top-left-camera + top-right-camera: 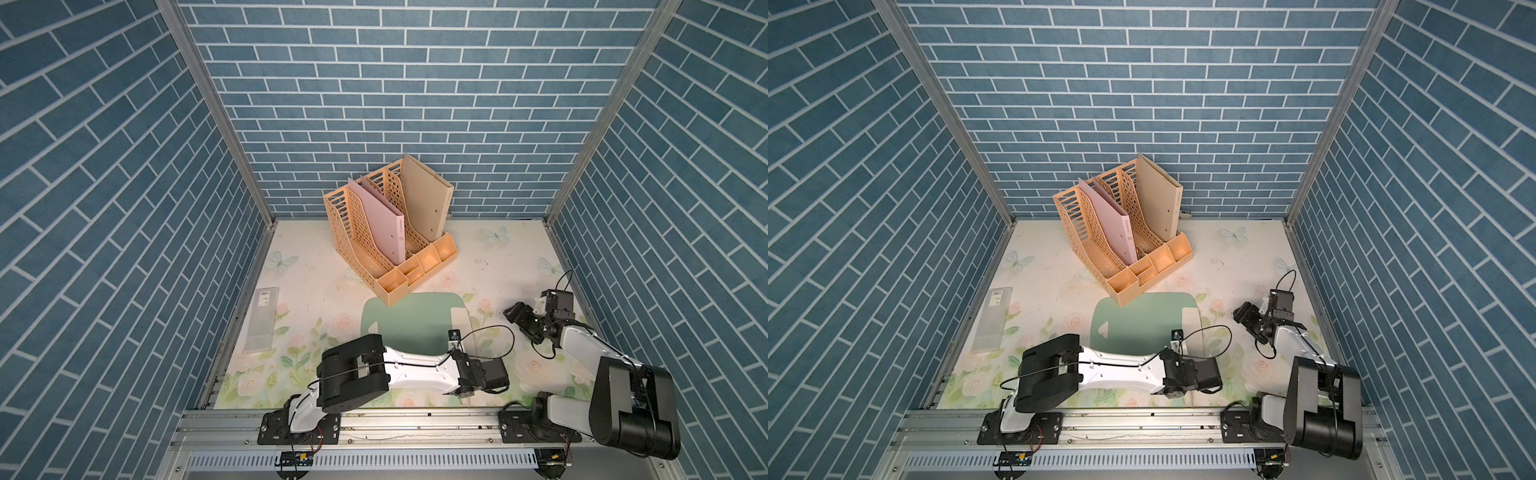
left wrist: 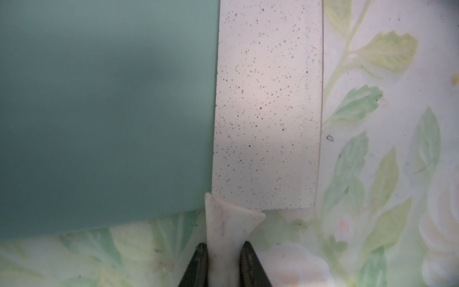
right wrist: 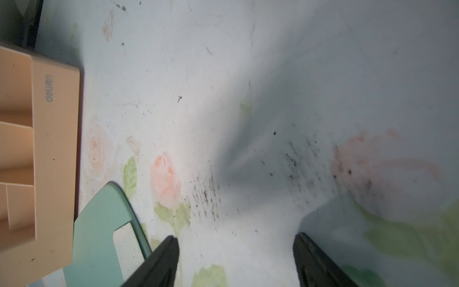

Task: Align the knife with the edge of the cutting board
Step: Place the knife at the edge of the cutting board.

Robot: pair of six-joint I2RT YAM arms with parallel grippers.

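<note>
The mint-green cutting board (image 1: pixel 409 324) (image 1: pixel 1138 320) lies flat at mid-table. The knife (image 1: pixel 460 320) (image 1: pixel 1192 318) rests with its speckled off-white blade (image 2: pixel 268 104) flat on the board (image 2: pixel 99 111), running parallel along the right short edge. Its handle sticks out past the board's near edge. My left gripper (image 1: pixel 455 340) (image 2: pixel 223 251) is shut on that handle. To the right of the board, over bare mat, my right gripper (image 1: pixel 513 311) (image 3: pixel 236 248) is open with nothing between its fingers. The right wrist view catches the board's corner (image 3: pixel 99 223) and the blade's tip (image 3: pixel 126 246).
A peach file organizer (image 1: pixel 390 232) (image 3: pixel 49 149) with a pink and a beige folder stands behind the board, its front corner over the board's far edge. A grey packet with a barcode label (image 1: pixel 262 320) lies near the left wall. Blue brick walls close three sides.
</note>
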